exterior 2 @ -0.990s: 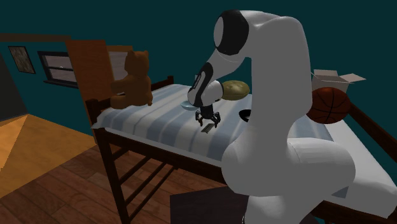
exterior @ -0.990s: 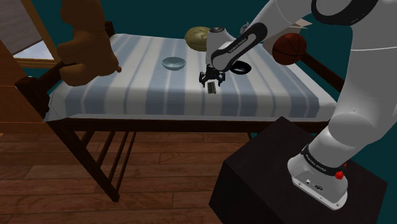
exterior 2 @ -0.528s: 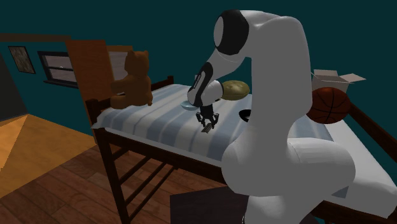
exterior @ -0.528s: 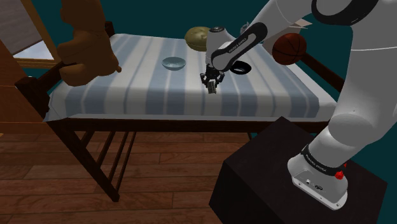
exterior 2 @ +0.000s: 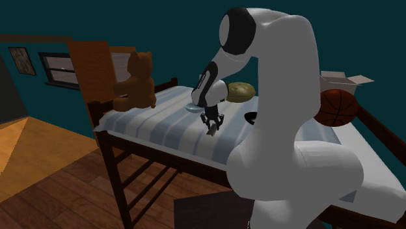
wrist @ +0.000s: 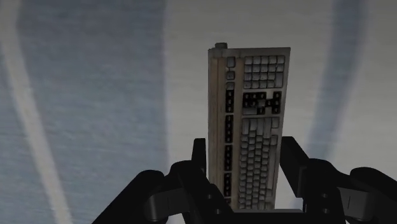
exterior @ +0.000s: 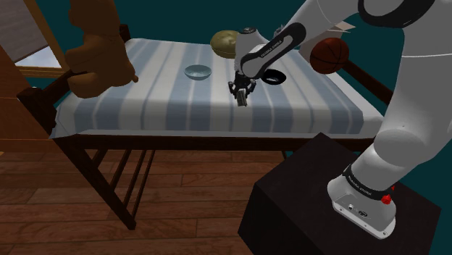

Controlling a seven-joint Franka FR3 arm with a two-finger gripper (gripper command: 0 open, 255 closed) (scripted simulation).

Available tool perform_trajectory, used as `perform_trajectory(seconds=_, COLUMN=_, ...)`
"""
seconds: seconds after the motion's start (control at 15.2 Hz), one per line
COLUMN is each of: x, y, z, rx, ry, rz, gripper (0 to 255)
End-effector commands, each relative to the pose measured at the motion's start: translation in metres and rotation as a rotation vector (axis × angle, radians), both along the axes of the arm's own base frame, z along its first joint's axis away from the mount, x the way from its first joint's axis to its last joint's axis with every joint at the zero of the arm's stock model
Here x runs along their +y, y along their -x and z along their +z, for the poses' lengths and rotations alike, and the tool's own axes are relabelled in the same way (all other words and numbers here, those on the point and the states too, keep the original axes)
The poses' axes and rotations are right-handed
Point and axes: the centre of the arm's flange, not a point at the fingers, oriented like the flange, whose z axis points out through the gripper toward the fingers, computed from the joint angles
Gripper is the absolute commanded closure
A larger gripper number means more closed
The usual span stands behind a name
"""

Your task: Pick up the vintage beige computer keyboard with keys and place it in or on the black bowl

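Keyboard in my grip, mid-bed.
My gripper (exterior: pixel 242 97) clamps one end of the beige keyboard (wrist: pixel 250 127) at the middle of the striped bed (exterior: pixel 145 101); the black bowl (exterior: pixel 274 77) is near, with the bed's edges well off.

A brown teddy bear (exterior: pixel 98 51) sits on the striped bed (exterior: pixel 166 101), with a small glass bowl (exterior: pixel 198 72) nearby and a basketball (exterior: pixel 329 55) at the far side.

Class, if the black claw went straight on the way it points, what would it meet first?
The blue-and-white striped bed cover, directly beneath it. The black claw is shut on a beige rectangular keyboard, whose far end would likely touch the cover first; the gap between them is hard to judge.
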Motion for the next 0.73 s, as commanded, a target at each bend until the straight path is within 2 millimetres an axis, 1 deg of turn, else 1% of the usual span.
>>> perform_trajectory(seconds=0.0, x=0.000, y=0.000, z=0.010, rx=0.000, ry=0.000, rz=0.000, gripper=255)
perform_trajectory(seconds=0.66, x=0.000, y=0.000, z=0.062, rx=0.000, ry=0.000, rz=0.000, gripper=255)
